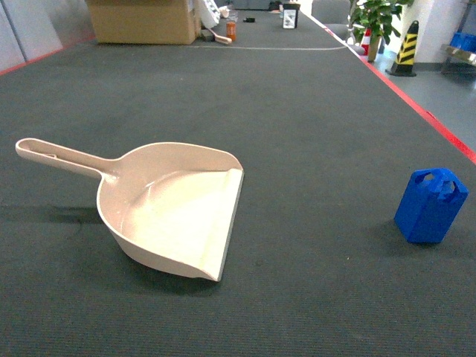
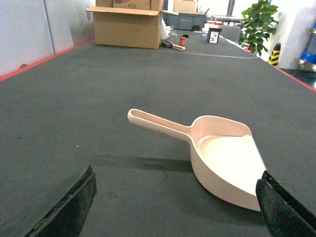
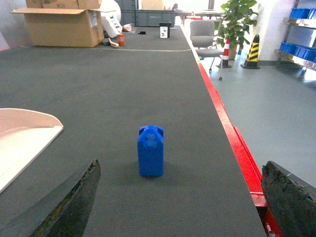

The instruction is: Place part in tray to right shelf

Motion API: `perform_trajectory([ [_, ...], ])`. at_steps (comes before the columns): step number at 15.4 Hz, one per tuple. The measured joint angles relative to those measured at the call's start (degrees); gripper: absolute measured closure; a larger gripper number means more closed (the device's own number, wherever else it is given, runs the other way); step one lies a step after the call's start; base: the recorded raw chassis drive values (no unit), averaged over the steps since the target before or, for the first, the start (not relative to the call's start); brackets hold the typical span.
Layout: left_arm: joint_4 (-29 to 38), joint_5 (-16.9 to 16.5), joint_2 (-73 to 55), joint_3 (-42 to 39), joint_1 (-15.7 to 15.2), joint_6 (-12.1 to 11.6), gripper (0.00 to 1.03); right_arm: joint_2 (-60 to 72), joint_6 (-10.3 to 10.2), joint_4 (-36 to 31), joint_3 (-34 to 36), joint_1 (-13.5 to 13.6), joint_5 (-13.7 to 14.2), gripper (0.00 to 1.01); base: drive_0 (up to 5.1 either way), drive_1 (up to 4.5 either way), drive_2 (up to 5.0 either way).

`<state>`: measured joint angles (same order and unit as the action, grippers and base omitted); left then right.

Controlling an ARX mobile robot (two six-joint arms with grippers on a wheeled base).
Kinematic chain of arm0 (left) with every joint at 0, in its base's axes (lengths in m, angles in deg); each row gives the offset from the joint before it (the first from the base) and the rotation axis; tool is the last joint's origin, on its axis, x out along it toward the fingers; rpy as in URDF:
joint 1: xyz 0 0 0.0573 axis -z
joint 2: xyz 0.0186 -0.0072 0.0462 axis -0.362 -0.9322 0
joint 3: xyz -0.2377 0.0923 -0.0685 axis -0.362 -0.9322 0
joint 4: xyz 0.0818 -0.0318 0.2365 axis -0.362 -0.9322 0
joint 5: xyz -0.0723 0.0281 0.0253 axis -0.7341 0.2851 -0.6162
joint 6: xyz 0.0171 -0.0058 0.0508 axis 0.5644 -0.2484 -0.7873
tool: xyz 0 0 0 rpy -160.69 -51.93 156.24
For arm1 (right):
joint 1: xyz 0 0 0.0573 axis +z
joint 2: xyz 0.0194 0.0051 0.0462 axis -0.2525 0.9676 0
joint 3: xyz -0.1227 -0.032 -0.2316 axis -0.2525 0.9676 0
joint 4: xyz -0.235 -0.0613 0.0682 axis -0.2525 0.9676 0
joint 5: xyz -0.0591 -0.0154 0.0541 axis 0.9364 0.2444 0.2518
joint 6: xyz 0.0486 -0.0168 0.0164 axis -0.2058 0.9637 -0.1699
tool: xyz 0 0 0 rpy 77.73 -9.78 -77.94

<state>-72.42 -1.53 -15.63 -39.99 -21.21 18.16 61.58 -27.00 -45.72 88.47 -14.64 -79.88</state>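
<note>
Cream-beige plastic dustpan-shaped tray [image 1: 175, 212] lay flat on dark grey mat-covered worktop [image 1: 297, 134], left of centre in head view, long flat handle pointing away left, wide straight front lip facing right. Nothing in its pan. Bright blue boxy plastic part [image 1: 430, 205] w/ notched handle-like top stood upright on same mat, well apart from tray, off to the right, near red-edged side of worktop.

Left gripper [image 2: 173, 207] seen only in left wrist view: spread wide, holding nothing, two black fingertips [image 2: 69, 207] at bottom corners, tray ahead between them. Right gripper [image 3: 182, 202] likewise spread wide & empty in right wrist view, blue part standing ahead between black fingertips [image 3: 74, 202], not touched.

At far end of worktop: open brown cardboard box [image 1: 145, 21], small orange item [image 1: 231, 30] beside it. Beyond right edge: potted green plant [image 1: 375, 18], yellow-black striped cone [image 1: 406, 48]. Steel shelf w/ blue crates [image 3: 301, 47] visible at right of right wrist view.
</note>
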Motion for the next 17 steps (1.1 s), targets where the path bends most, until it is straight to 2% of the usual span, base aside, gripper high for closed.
perform_trajectory([
  [17,0.0,0.0,0.0,0.0,0.0,0.0,0.05,0.0,0.0,0.0,0.0,0.0,0.0,0.03,0.0,0.0,0.0],
])
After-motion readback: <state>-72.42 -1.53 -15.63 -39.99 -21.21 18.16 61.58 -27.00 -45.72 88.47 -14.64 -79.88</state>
